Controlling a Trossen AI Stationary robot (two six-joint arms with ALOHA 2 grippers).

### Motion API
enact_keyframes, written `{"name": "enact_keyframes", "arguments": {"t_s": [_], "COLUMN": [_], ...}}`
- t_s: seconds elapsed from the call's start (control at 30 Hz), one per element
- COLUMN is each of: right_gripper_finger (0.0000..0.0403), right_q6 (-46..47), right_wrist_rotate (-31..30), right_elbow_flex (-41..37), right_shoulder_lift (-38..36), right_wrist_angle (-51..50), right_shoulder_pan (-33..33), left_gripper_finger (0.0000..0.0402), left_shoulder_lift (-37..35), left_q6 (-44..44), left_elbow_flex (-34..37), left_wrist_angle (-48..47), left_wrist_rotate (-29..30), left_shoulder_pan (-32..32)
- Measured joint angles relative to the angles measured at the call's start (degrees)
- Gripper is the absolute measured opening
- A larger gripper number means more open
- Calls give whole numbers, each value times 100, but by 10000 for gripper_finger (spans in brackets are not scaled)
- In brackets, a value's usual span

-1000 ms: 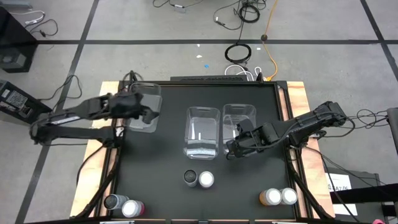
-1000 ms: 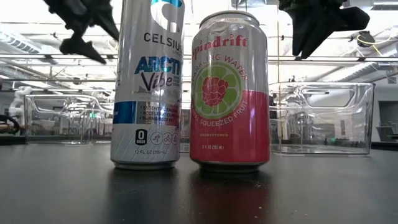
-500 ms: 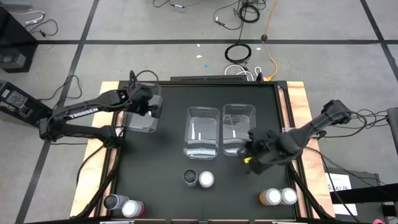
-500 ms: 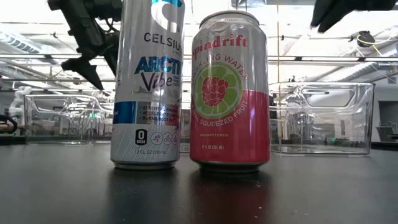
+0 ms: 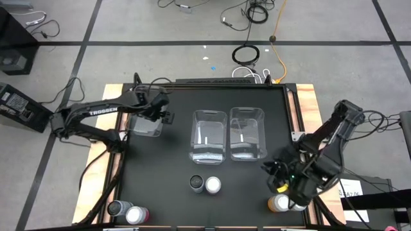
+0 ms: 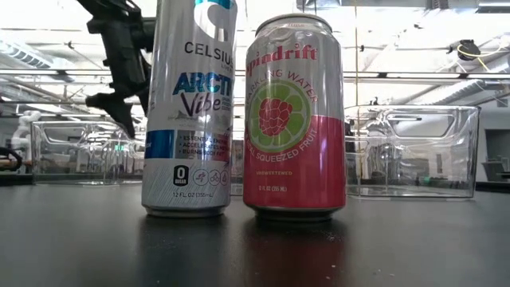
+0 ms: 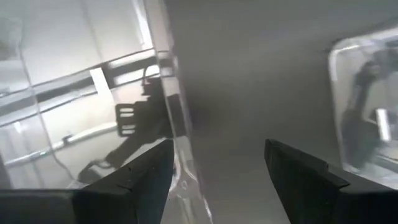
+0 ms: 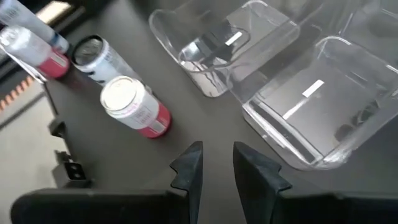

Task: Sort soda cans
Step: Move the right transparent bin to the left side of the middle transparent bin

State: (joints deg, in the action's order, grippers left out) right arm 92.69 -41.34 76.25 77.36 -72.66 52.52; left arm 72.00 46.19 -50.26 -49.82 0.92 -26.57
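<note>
Low view alone reads can (image 6: 293, 115) labels; left pincer (image 7: 214, 171) open, right pincer (image 8: 217, 163) nearly closed, empty.

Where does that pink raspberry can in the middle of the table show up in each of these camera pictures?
High view: pink can, front centre, beside the tall grey can.
Low view: pink can, centre, right of the grey can.
Left wrist view: not in it.
Right wrist view: pink can, beside the grey can.
Shared landmark: the clear bins.

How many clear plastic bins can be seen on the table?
3. One bin stands at the back left, under the left gripper. Two more, the middle bin and the right bin, stand side by side at the centre.
</note>
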Motion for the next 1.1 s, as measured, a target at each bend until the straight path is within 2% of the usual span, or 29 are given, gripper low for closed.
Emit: {"name": "enact_keyframes", "arguments": {"t_s": [0.1, 0.2, 0.33, 0.47, 0.5, 0.63, 0.73, 0.87, 1.1], "right_gripper_finger": [82, 82, 82, 82, 82, 82, 82, 82, 82], "right_q6": [230, 287, 282, 173, 131, 149, 367, 958, 1521], "right_wrist_rotate": [-187, -258, -265, -260, -250, -333, -722, -845, -873], "right_elbow_flex": [0, 0, 0, 0, 0, 0, -62, -219, -578], "right_shoulder_lift": [0, 0, 0, 2, 2, 4, 4, 2, 2], "right_wrist_angle": [-2, 1, 7, 7, 5, -240, -658, -1245, -1492], "right_shoulder_pan": [166, 253, 277, 277, 274, 279, 386, 613, 1075], "left_gripper_finger": [253, 223, 141, 30, 18, 10, 8, 8, 8], "left_shoulder_lift": [208, 383, 478, 475, 475, 467, 464, 466, 475], "left_q6": [18, 164, 307, 557, 641, 1191, 1768, 2768, 4347], "left_elbow_flex": [0, 0, 0, -1, -11, -22, -21, -20, -13], "left_wrist_angle": [0, -2, -35, -93, -145, -365, -427, -435, -42], "left_wrist_rotate": [16, -78, -117, -158, -155, -154, -94, -75, -44], "left_shoulder_pan": [-57, -82, -81, -22, 8, 236, 570, 1211, 2257]}}
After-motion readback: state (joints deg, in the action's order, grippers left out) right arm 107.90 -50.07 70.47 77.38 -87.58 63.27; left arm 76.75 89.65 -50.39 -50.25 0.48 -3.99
